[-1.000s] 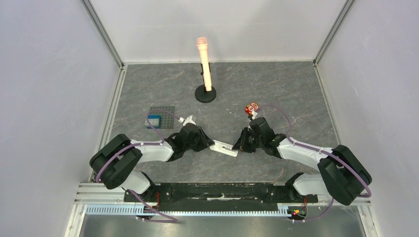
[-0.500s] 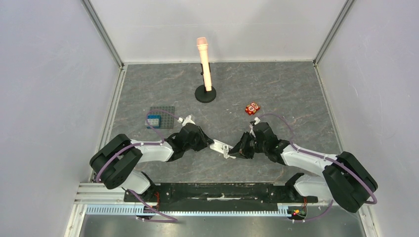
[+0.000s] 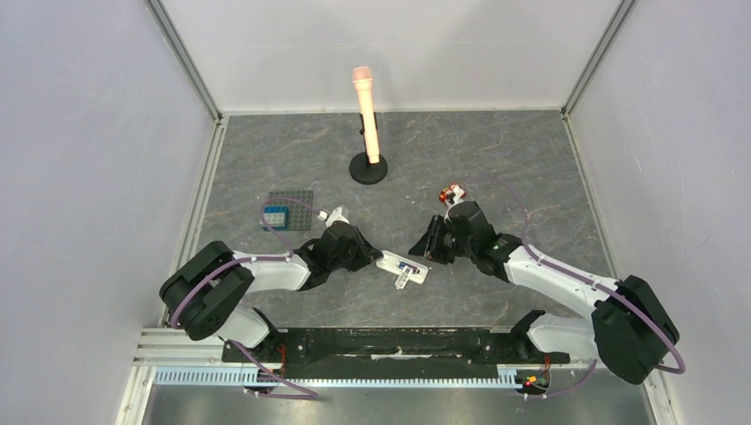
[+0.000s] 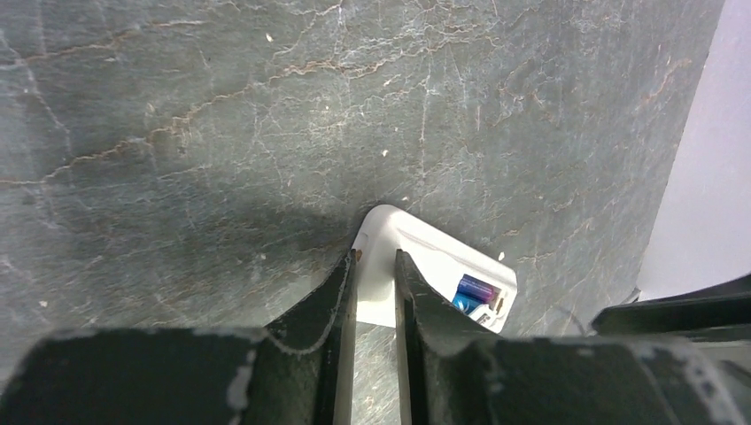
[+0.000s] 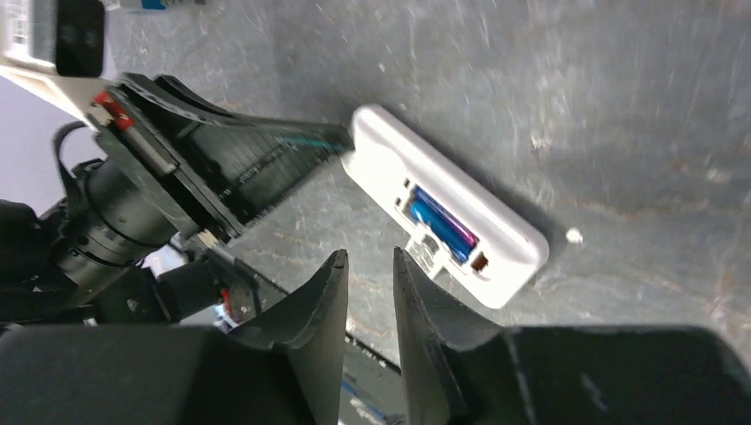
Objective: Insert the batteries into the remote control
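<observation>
While the left end effector (image 4: 375,266) is clamped on one short end of the slim white rectangular plastic remote control (image 4: 434,266), that remote control lies flat on the grey marbled tabletop (image 3: 496,159), reaching out to the right of the black fingers (image 4: 341,297); its back faces up and the compartment at the far end, away from the clamp, is uncovered; the two small blue cylindrical batteries (image 5: 440,227) sit side by side inside it. A small white part (image 3: 401,280) juts from the remote control's long edge beside the compartment; what it is cannot be told.

The right end effector (image 5: 369,257) hangs just apart from the remote control's free end, touching nothing; its fingers stand a narrow slit apart with nothing between them; the compartment lies ahead of and below its tips, and beyond that the left end effector faces it head-on.

Just behind the right end effector a small red block with white circles (image 3: 454,191) is half hidden by the arm. Behind the left end effector, on its far side, lies a dark grey studded plate (image 3: 297,202) carrying a blue brick (image 3: 275,216); a purple cable loops over them. Well beyond both end effectors, a peach microphone (image 3: 365,97) stands upright on a round black base (image 3: 368,168).
</observation>
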Robot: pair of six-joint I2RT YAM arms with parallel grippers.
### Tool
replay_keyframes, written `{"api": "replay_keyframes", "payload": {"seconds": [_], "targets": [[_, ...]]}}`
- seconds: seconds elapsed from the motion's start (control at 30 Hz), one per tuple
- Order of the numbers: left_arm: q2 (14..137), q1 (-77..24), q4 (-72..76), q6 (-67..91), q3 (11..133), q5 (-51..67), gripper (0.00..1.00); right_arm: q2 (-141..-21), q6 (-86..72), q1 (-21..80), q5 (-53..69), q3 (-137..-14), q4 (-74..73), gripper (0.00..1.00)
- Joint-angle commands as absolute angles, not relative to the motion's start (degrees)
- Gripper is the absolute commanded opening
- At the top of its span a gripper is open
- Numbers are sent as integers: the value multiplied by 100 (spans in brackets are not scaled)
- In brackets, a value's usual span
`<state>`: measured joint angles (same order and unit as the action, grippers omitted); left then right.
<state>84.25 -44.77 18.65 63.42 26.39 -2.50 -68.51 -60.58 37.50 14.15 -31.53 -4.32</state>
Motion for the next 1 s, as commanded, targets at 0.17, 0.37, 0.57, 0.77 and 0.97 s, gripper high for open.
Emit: {"api": "replay_keyframes", "payload": {"seconds": [0.17,0.37,0.57,0.77,0.97], "targets": [[8038,-4535,1017,5828,2656,-645,26,-6855,-4968,4889,-836,-4008,-1732,42],[7523,-4531,690,5200,2972,-950,40,-7048,-5338,5598,-1296,-3949,-1860,52],[7157,-4517,484,4950,3039,-1169,45,-7433,-5484,5788,-1496,-3986,-1737,58],[6686,-4510,431,4950,2850,-1259,46,-7881,-5659,5982,-1570,-4115,-1551,60],[6370,-4509,354,4996,2658,-1305,47,-8352,-5773,6086,-1750,-4372,-1497,59]]}}
